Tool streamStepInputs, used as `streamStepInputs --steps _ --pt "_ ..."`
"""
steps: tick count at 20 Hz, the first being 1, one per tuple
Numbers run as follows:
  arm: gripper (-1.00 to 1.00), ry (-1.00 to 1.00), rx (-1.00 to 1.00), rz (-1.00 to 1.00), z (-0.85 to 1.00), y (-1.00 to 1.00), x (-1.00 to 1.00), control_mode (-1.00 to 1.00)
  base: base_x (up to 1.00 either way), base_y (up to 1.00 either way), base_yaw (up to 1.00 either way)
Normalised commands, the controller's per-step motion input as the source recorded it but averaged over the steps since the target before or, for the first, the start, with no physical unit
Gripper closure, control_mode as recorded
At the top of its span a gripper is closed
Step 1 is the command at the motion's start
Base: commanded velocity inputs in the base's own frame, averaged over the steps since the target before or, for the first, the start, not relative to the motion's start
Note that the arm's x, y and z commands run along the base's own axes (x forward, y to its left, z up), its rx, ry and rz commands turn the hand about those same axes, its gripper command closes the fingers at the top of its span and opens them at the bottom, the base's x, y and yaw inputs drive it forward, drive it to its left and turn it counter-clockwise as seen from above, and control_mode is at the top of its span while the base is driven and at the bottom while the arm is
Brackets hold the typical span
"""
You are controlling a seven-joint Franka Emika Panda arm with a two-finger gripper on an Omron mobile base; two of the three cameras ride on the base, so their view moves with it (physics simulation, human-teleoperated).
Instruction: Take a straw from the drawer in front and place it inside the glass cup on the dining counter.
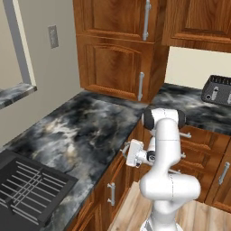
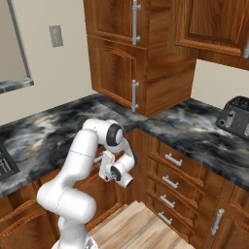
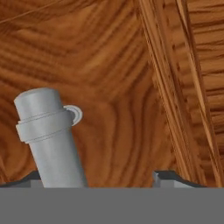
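Observation:
My gripper (image 3: pixel 98 179) is open and pressed up close to a reddish-brown wooden drawer front (image 3: pixel 109 78), just under the marbled worktop's edge. A silver bar handle (image 3: pixel 48 131) rises between the two fingertips, close to the left fingertip (image 3: pixel 26 180) and well clear of the right one (image 3: pixel 168 177). In the left base view the gripper (image 1: pixel 127 153) points left into the cabinet face. In the right base view the gripper (image 2: pixel 101 165) sits below the worktop lip. The drawer looks shut. The straw, the glass cup and the dining counter are out of view.
The marbled worktop (image 1: pixel 90 131) wraps the corner, with a black dish rack at left and a dark toaster (image 2: pixel 236 116) at right. A stack of drawers (image 2: pixel 172 182) stands right of the arm. Tall cabinets (image 1: pixel 117 45) hang above. Wood floor (image 2: pixel 131 228) lies below.

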Motion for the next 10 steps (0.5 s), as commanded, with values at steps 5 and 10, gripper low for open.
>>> streamStepInputs --steps 5,10 --pt "1.00 0.12 0.00 0.01 -0.25 0.12 0.18 -1.00 0.00 0.00 0.00" --pt "1.00 0.10 0.00 0.00 -0.01 0.15 0.07 -1.00 0.00 0.00 0.00"
